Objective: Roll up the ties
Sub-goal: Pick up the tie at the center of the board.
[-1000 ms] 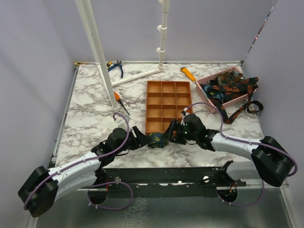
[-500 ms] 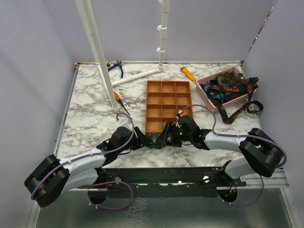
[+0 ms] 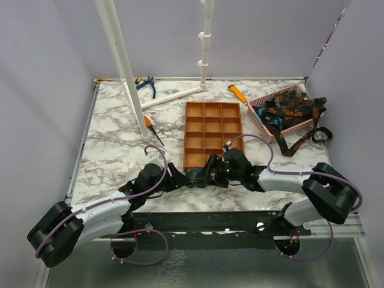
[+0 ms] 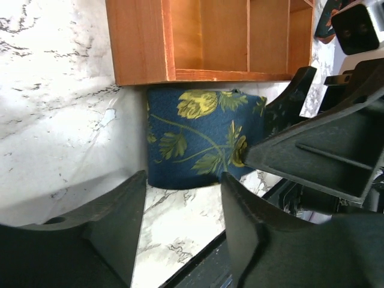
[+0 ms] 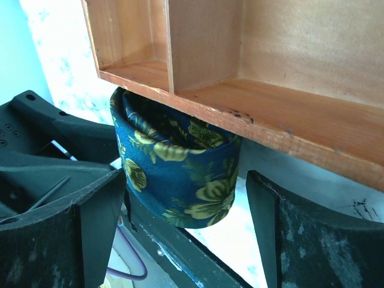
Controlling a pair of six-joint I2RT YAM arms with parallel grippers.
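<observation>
The rolled tie (image 4: 201, 138), navy with yellow flowers, sat on the marble table (image 3: 114, 144), pressed against the near wall of the orange tray (image 4: 141, 42). Ungripped, the coil could probably spring loose, or a closing finger could shove it under the tray's lip. The right gripper (image 5: 186, 175) straddled it wide open. The left gripper (image 4: 183, 178) was spread too, holding nothing, with the roll at its fingertips.

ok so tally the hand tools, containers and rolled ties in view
hand tools: 3 (pliers, screwdriver, orange-handled tool)
containers: 2 (tray, basket)
rolled tie: 1
total: 6
</observation>
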